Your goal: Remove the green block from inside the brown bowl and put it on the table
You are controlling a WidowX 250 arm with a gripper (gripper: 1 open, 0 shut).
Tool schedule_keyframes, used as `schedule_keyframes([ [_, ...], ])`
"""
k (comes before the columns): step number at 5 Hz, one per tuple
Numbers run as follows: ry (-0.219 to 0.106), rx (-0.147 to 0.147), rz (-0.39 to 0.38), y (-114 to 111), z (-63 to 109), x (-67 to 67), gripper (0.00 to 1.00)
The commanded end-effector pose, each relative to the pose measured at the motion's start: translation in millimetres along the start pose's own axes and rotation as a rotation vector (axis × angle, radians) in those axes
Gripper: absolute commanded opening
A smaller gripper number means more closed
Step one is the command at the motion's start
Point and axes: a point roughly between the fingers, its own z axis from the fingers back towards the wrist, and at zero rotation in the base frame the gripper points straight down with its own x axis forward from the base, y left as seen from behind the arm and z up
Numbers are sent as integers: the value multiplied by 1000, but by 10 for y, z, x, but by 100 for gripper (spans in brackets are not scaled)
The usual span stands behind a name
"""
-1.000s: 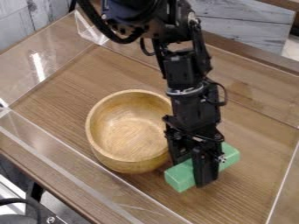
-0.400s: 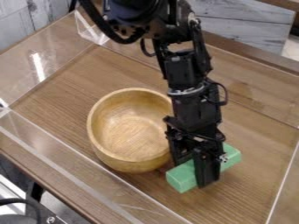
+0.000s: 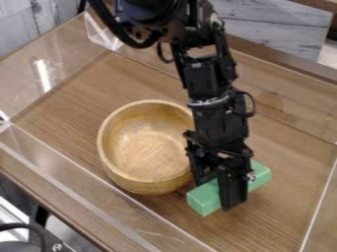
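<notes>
In the camera view, the green block (image 3: 208,200) sits outside the brown bowl (image 3: 141,143), just beside it, low over or on the table (image 3: 270,219); you have your claw (image 3: 227,194) closed on the block, the black arm (image 3: 208,89) reaching down from above.

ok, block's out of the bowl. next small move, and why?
Probably open the gripper in place, then lift straight up: the green block already sits beside the brown bowl, apparently on the table, with the fingers still down over it.
</notes>
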Motion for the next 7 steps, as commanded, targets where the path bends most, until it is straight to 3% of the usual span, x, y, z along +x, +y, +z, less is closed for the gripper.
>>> schedule_keyframes([
  [1, -25, 2, -6, 32, 68, 49, 0],
  [7, -3, -32, 37, 56, 49, -13, 0],
])
